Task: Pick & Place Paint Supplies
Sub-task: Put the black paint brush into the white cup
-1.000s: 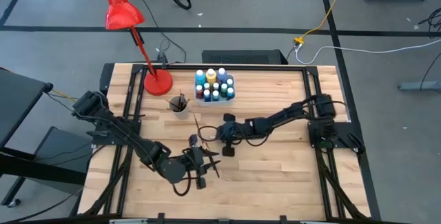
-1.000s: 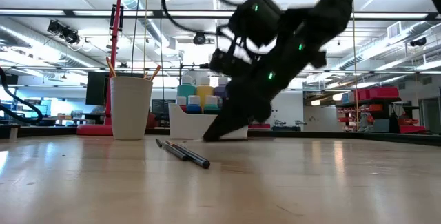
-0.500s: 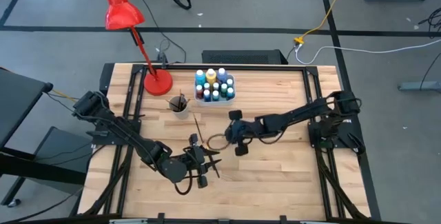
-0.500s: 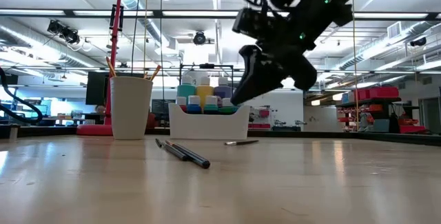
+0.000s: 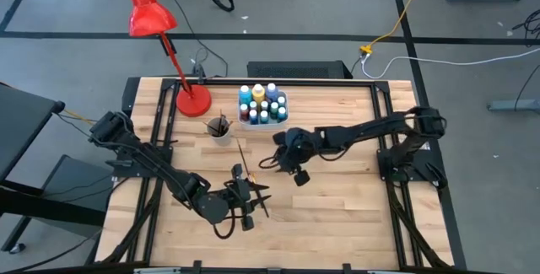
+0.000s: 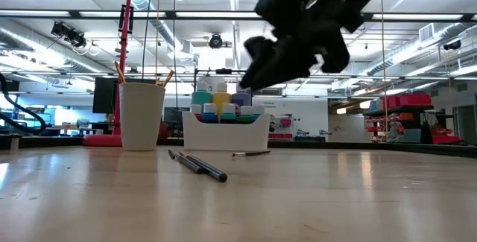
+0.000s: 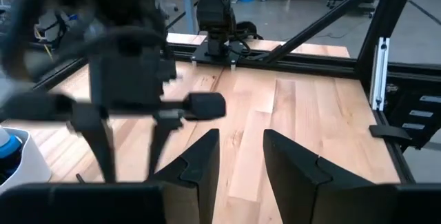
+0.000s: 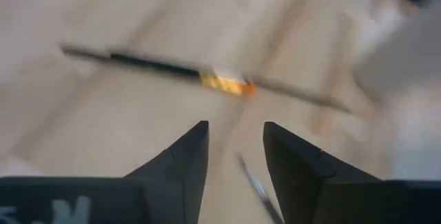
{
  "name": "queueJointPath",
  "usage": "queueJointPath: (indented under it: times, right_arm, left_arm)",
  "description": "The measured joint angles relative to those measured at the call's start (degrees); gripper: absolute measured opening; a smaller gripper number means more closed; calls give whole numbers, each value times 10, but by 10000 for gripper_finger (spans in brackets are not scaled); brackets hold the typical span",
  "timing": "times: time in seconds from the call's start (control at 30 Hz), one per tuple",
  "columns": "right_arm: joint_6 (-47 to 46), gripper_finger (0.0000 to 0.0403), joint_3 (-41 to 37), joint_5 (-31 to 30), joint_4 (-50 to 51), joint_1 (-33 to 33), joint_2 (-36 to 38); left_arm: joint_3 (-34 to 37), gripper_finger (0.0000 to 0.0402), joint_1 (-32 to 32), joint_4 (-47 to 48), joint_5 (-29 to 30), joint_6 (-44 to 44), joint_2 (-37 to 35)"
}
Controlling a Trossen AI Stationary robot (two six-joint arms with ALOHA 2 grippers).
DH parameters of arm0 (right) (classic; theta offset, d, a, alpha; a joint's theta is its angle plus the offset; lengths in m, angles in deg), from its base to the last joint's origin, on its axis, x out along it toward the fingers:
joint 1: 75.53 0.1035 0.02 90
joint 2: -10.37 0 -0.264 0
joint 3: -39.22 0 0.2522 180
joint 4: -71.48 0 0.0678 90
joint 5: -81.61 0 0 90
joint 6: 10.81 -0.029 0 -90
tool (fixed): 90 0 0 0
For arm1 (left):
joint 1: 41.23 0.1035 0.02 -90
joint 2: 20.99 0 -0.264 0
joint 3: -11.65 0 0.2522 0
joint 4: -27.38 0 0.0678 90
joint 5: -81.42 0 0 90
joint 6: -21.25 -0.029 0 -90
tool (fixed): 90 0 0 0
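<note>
paintbrushes lie scattered on the wooden table (image 5: 337, 211) below me. my right gripper (image 5: 284, 152) hangs above the middle of the table, off the wood, just in front of the white tray (image 5: 262, 120) of paint bottles (image 5: 258, 94). its two dark fingers (image 8: 180, 162) stand apart with bare wood showing in the gap, and they have hold of nothing. straight under them one thin brush (image 8: 207, 79) lies flat on the boards, dark handle at one end and a bright orange-gold band near its middle; a second thin dark brush (image 8: 255, 186) lies close by it at another angle. from table height that brush (image 6: 250, 153) shows as a thin stick lying just in front of the tray, with my gripper (image 6: 287, 45) well above it.

the bottles stand upright in the tray, packed together, blue, teal, yellow and white caps up. beside the tray stands a white cup (image 5: 219, 128) with brushes stuck upright in it, and next to that the red desk lamp (image 5: 152, 17) on its round base.

my left gripper (image 5: 246, 200) waits high at the near side of the table, fingers (image 7: 200, 165) parted with only bare wood in the gap between them. two more dark brushes (image 6: 197, 164) lie together on the wood on the camera side of the cup.
</note>
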Motion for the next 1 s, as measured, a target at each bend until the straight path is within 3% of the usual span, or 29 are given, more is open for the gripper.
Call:
queueJointPath:
  times: [0.27,0.37,0.77,1.0]
  right_arm:
    - [31,149,-2,5,-49,-16,-109]
    - [37,149,-2,-27,-61,-11,-129]
    - [80,149,-1,-19,-132,-17,-140]
    - [59,149,0,8,-98,-21,-153]
  left_arm:
    - [0,121,1,0,-1,-9,0]
    - [0,121,1,0,-2,-18,0]
    - [0,121,4,-4,0,-44,0]
    - [0,121,4,1,-10,-45,0]
